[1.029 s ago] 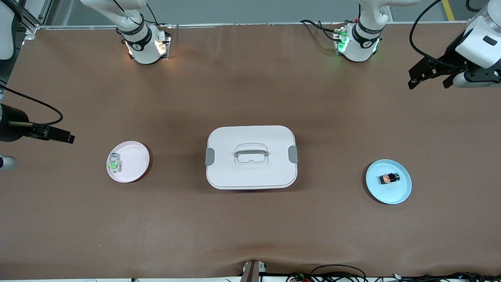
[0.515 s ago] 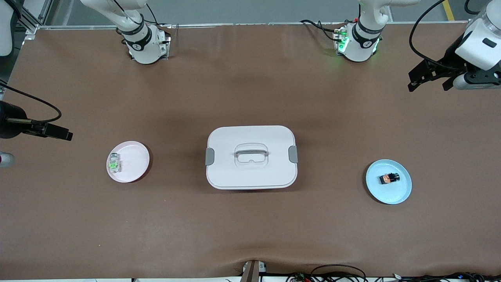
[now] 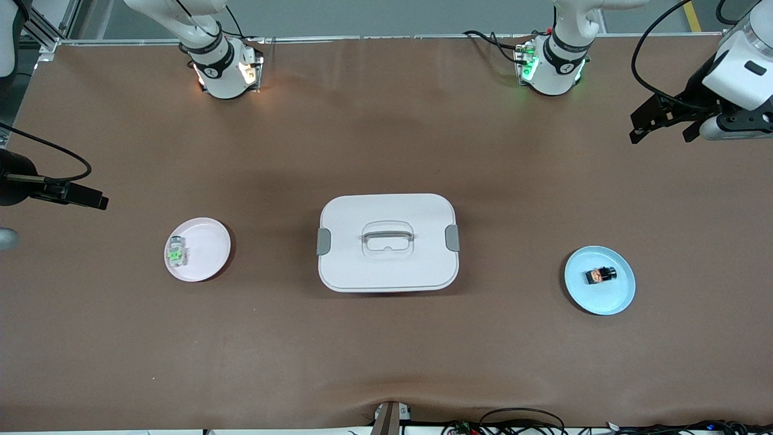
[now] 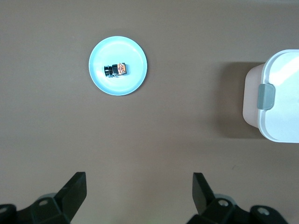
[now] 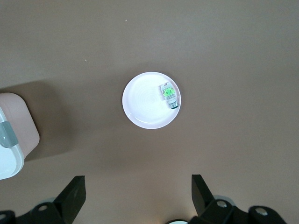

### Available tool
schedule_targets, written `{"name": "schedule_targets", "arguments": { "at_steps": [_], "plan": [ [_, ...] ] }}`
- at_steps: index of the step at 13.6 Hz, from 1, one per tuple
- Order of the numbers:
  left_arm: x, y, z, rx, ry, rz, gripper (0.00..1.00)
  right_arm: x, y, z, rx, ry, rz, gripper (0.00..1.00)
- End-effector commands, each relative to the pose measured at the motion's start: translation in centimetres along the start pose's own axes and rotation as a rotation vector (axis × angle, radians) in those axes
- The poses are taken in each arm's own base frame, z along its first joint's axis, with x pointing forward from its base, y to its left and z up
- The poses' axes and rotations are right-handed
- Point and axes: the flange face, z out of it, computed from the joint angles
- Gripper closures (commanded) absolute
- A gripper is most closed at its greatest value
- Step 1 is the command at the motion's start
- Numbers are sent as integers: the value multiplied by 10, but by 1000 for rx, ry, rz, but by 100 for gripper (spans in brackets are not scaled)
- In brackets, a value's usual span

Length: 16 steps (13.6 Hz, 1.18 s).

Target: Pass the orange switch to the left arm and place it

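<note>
The orange switch (image 3: 601,275), black with an orange centre, lies on a light blue plate (image 3: 617,294) toward the left arm's end of the table. It also shows in the left wrist view (image 4: 117,69) on the plate (image 4: 135,80). The white box (image 3: 387,269) with grey latches sits mid-table, and its end shows in the left wrist view (image 4: 282,107). My left gripper (image 3: 660,134) is open and empty, high above the table's end, apart from the plate; its jaws are wide in its wrist view (image 4: 139,180). My right gripper (image 3: 96,200) is open and empty above the other end (image 5: 138,183).
A pale pink plate (image 3: 208,244) holds a clear switch with a green centre (image 3: 176,252) toward the right arm's end; both show in the right wrist view, plate (image 5: 145,107) and switch (image 5: 169,94). A box corner (image 5: 11,140) shows there too. Cables lie along the table's near edge.
My right gripper has drifted a little toward the table's end and the robots' side. My left gripper has barely shifted. The switches, plates and box have not moved.
</note>
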Motion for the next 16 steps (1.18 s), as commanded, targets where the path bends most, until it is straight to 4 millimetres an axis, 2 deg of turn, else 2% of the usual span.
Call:
{"name": "schedule_targets", "arguments": {
  "at_steps": [1, 3, 9, 16],
  "plan": [
    [-1, -2, -2, 13, 16, -10, 0, -14, -6, 1, -27, 2, -11, 0],
    [-1, -2, -1, 15, 15, -10, 0, -17, -9, 4, -31, 4, -14, 0],
    [-4, -3, -3, 14, 18, -9, 0, -26, 8, 14, -31, 26, -35, 0],
    [-2, -1, -1, 14, 21, -6, 0, -49, 18, 29, -16, 78, -45, 0]
  ]
}}
